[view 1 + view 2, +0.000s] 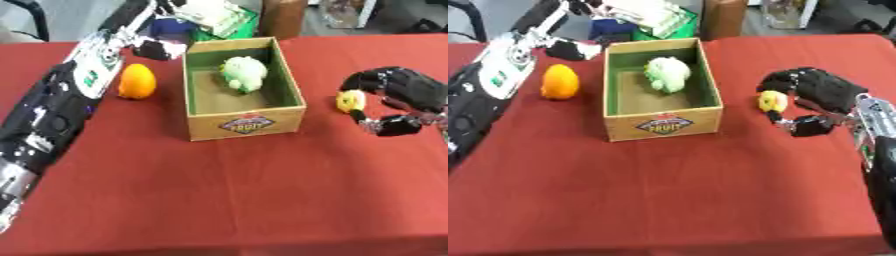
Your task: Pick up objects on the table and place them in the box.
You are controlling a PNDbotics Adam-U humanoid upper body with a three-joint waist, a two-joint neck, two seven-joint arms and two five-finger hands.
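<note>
A cardboard box (246, 123) with a green lining and a fruit label stands mid-table. A pale green, cabbage-like item (243, 73) lies inside it at the far end. An orange fruit (137, 81) rests on the red cloth just left of the box, beside my left forearm. That arm stretches from the lower left to the table's far edge, where my left hand (160, 49) is blurred near the box's far left corner. Right of the box, my right hand (815, 92) is curled round a small yellow object (773, 101), held low over the cloth.
Past the table's far edge are a green crate (229, 22) of white packets, a blue item (171, 27) and a brown container (284, 17). The red tablecloth (227, 200) spreads toward me in front of the box.
</note>
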